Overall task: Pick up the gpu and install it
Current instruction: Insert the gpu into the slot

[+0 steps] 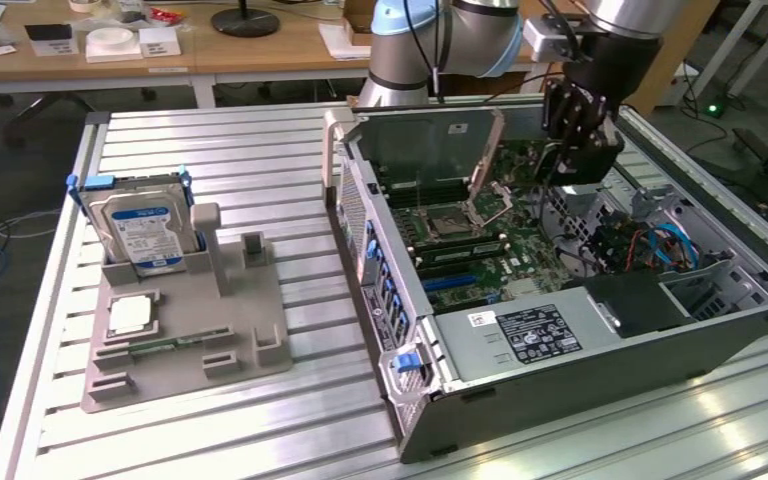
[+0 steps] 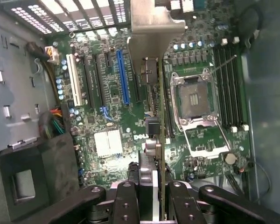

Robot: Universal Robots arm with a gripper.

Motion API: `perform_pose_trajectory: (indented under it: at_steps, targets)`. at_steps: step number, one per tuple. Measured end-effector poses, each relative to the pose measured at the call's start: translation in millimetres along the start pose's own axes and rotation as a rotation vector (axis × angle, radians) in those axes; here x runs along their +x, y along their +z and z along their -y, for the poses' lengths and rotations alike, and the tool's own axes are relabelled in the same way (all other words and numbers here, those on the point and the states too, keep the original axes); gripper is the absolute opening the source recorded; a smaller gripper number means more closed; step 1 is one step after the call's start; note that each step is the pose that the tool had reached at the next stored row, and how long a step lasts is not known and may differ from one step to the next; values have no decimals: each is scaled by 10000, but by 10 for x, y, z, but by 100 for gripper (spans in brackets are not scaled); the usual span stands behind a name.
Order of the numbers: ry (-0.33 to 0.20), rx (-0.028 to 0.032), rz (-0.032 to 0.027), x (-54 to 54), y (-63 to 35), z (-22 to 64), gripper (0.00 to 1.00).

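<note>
A: How does the gpu look?

B: In the wrist view the gpu (image 2: pixel 150 126) is seen edge-on. It is a thin card with small dark parts along it, and it has a silver metal bracket (image 2: pixel 154 32) at the end away from the tool. In the exterior view it is a dark shape under the arm's wrist.

A: Where is it?

B: It is inside the open computer case (image 1: pixel 558 390), above the green motherboard (image 2: pixel 112 140). In the wrist view its edge runs between the blue slot (image 2: pixel 122 77) and the CPU socket (image 2: pixel 193 98). I cannot tell whether it is seated in a slot.

A: And the tool?

B: The tool (image 1: pixel 575 130) reaches down into the case. Its jaws are narrow and clamped on the card, with 2 black fingers (image 2: pixel 126 205) pressing its 2 faces. It touches nothing else that I can see.

A: Anything beside the case?

B: On the exterior view's left, a grey tray (image 1: pixel 184 340) sits on the ribbed desk (image 1: pixel 224 150). A hard drive (image 1: pixel 144 225) with a blue label stands upright in the tray.
</note>
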State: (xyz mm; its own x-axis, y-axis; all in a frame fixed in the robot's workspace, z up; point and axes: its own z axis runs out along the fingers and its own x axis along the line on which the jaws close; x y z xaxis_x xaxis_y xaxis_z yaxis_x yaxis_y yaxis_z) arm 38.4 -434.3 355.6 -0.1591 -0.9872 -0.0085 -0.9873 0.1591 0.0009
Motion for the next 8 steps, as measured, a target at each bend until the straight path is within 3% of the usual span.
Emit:
perform_pose_trajectory:
  at_steps: [4,8]
  targets:
    - [-387,-3,2,0,22,0,28]
    - [-421,-8,-2,-2,47,-2,28]
